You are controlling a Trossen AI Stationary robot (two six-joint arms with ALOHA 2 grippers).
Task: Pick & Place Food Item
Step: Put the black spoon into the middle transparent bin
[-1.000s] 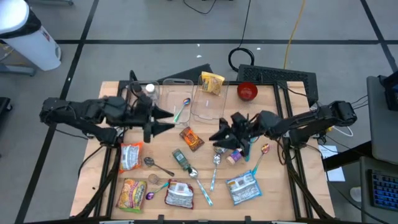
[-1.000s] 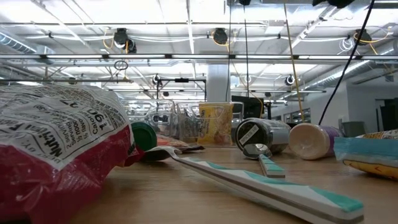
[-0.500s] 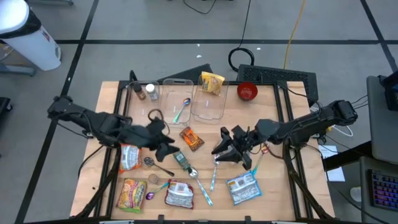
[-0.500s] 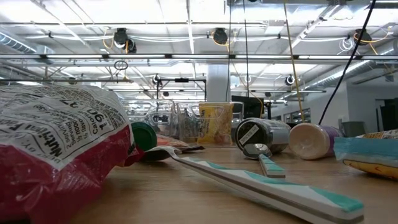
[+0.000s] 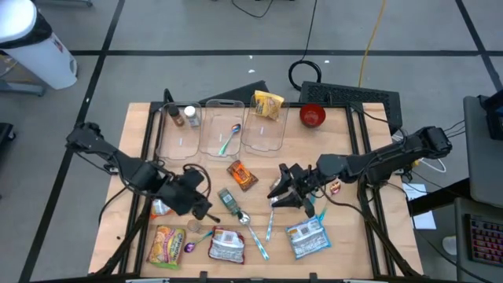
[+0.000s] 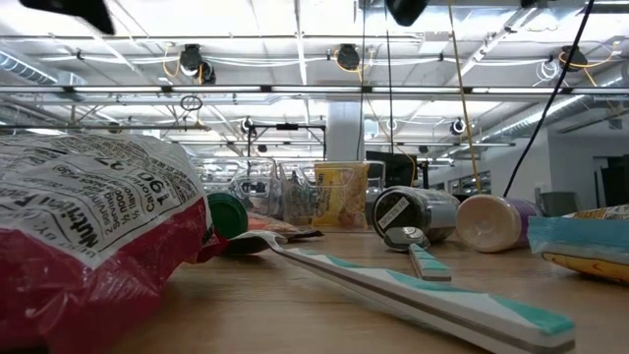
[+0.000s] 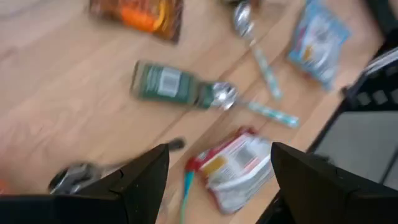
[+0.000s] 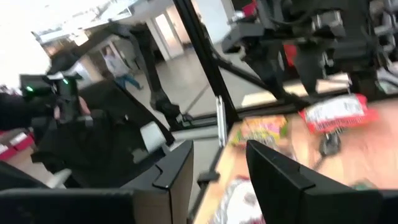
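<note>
Food packets lie flat on the wooden table (image 5: 141, 114): an orange-brown one (image 5: 242, 174), a red and white one (image 5: 227, 245), a yellow-green one (image 5: 167, 245) and a blue one (image 5: 306, 236). A green bottle (image 5: 229, 201) lies on its side. My left gripper (image 5: 206, 200) hangs open above the near left of the table, slanting down. In the left wrist view, the red and white packet (image 7: 233, 171) and the green bottle (image 7: 171, 84) show beyond its fingers (image 7: 217, 174). My right gripper (image 5: 275, 192) is open at mid-table, pointing level toward the left arm, with nothing between its fingers (image 8: 221, 168).
Three clear containers (image 5: 220, 130) stand in a row at the far side, one with a spoon in it. A yellow packet (image 5: 268, 104) and a red bowl (image 5: 313, 115) are at the far right. Several spoons (image 5: 269, 220) lie near the bottle. Another packet (image 5: 159, 206) is half hidden under my left gripper.
My left gripper has swung from beside the clear containers toward the table's near edge, sinking and tipping from level to slanting down, with a roll of the wrist. My right gripper has drifted a little toward the near edge. Nothing on the table has moved.
</note>
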